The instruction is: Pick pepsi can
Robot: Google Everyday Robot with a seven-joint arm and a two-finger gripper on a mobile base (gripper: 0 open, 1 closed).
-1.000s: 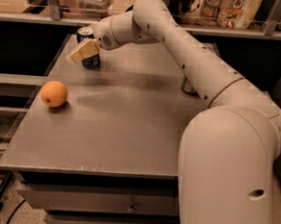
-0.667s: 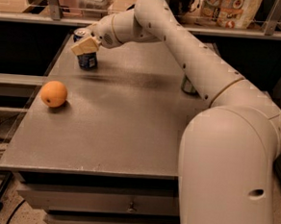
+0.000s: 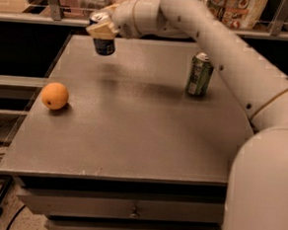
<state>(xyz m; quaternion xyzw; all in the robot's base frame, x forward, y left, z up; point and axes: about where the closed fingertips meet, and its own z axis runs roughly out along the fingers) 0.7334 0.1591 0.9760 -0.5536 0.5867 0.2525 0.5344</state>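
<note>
The pepsi can (image 3: 104, 41), dark blue with a silver top, hangs in the air above the far left part of the grey table (image 3: 133, 131). My gripper (image 3: 102, 29) is shut on the can's upper half, its tan fingers (image 3: 101, 31) wrapped across the front. The can is clear of the tabletop, with its shadow below it. My white arm reaches in from the right, over the back of the table.
A green can (image 3: 199, 74) stands upright at the right back of the table, just under my arm. An orange (image 3: 54, 95) lies near the table's left edge. A railing and shelf with boxes run behind the table. Drawers sit below the front edge.
My gripper has lifted the pepsi can off the tabletop; earlier it stood on the table at the back left. The arm rose, uncovering the green can.
</note>
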